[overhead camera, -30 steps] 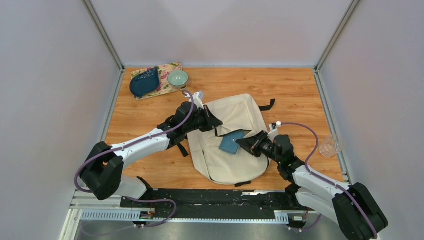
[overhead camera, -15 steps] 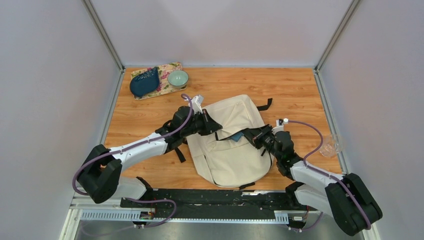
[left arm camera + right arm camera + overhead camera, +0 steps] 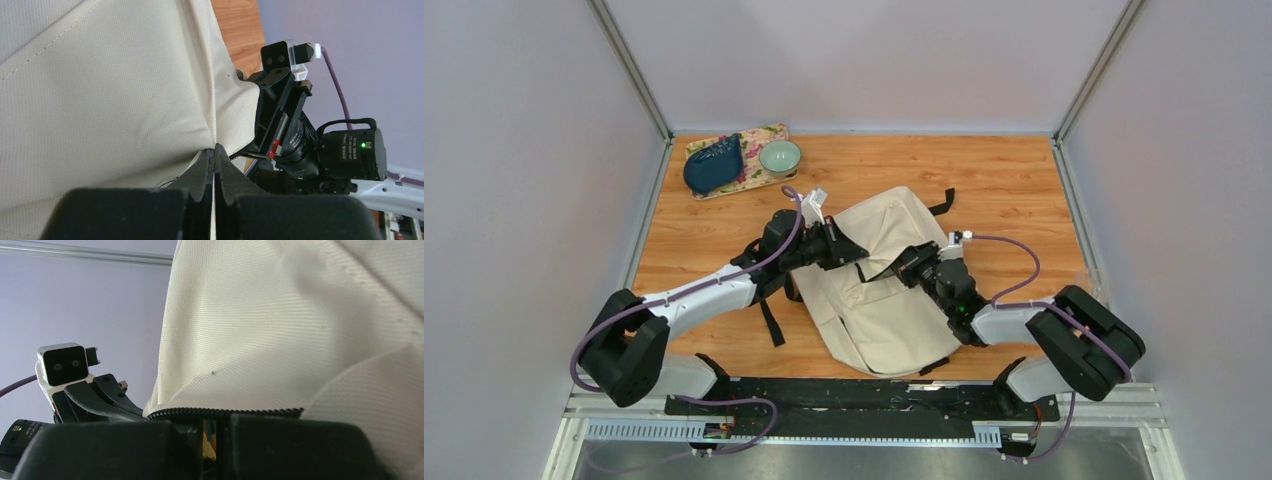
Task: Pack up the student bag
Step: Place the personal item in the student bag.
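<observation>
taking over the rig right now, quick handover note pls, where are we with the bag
Left gripper: shut on the bag by its opening, holding the fabric up.
Right gripper: shut, tips at the opening's edge; what it holds is hidden.
Position: the bag lies mid table, between the arms, unzipped.
Done: the blue pouch that the right gripper carried a second ago no longer shows, so it is probably inside.
Left: probably release, withdraw the right arm, zip up.

Bright, even light; left fingers (image 3: 199,172) blurry nr cam.
</observation>
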Robot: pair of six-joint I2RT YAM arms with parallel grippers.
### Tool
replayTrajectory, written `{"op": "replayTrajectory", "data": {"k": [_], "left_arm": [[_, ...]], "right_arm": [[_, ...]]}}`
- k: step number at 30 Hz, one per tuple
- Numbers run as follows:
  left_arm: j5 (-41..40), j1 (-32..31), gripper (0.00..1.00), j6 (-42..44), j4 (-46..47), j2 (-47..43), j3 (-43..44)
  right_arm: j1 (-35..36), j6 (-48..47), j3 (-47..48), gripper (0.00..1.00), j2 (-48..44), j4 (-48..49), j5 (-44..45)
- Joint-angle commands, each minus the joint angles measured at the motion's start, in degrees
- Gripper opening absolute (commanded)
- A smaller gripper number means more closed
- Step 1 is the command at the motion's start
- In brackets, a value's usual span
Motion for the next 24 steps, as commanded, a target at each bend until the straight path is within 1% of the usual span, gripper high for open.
{"op": "replayTrajectory", "data": {"k": [1,3,4,6,7,8,10,11,12,13,14,15,16,17,18,19,22,24], "left_arm": [[8.3,2.0,0.0,-4.5,9.0,-0.2,-1.7],[8.8,2.4,0.0,-4.4,9.4,-0.3,-2.1],[9.0,2.6,0.0,-4.2,9.0,-0.5,-2.1],[9.3,2.9,0.0,-3.0,8.2,-0.5,-1.7],[9.3,3.0,0.0,-2.4,6.6,-0.5,-1.1],[9.1,3.2,0.0,-1.7,5.6,-0.7,-0.8],[7.4,3.4,0.0,0.1,3.0,-1.2,-0.7],[6.9,3.6,0.0,0.7,2.5,-1.5,-0.8],[6.2,3.8,0.0,1.5,1.9,-1.8,-0.9],[5.2,4.1,0.0,1.9,0.9,-2.3,-1.4],[4.7,4.3,0.0,2.2,0.5,-2.5,-1.5],[4.3,4.6,0.0,3.0,0.3,-3.0,-1.6],[3.6,4.8,0.0,3.4,-0.4,-3.1,-1.8],[3.3,4.9,0.0,3.7,-1.0,-3.3,-1.8],[2.8,5.1,0.0,4.3,-1.7,-3.5,-1.7],[2.7,5.3,0.0,4.4,-2.0,-3.5,-1.7],[2.5,5.6,0.0,4.8,-2.4,-3.5,-1.9],[2.7,5.8,0.0,4.5,-1.9,-3.2,-2.2]], "right_arm": [[4.1,-1.9,6.2,0.0,6.3,9.6,10.8],[4.5,-1.8,7.4,0.01,9.5,11.4,11.9],[4.5,-1.6,8.2,0.01,12.6,13.5,11.6],[4.6,-1.4,8.4,0.05,15.0,16.1,10.7],[4.7,-1.3,8.0,0.1,15.9,17.5,10.5],[4.8,-1.1,7.6,0.2,16.6,17.3,10.0],[4.8,-1.4,6.6,0.27,16.0,14.8,9.8],[4.8,-1.7,5.8,0.35,14.3,13.0,9.4],[4.8,-2.3,5.3,0.39,13.1,11.2,9.2],[4.8,-3.6,5.1,0.43,11.8,6.1,8.7],[4.8,-4.3,5.0,0.5,8.4,3.1,8.5],[4.8,-5.4,5.3,0.55,6.6,-0.2,8.5],[4.9,-6.7,5.7,0.6,4.6,-8.8,8.5],[5.0,-7.9,6.3,0.62,0.6,-13.1,9.0],[5.2,-8.9,7.1,0.64,-1.3,-16.8,9.5],[5.2,-10.1,7.7,0.68,-4.8,-24.0,9.9],[5.2,-11.6,7.6,0.73,-9.3,-32.1,11.5],[5.2,-12.8,7.6,0.74,-12.5,-34.8,11.8]]}}
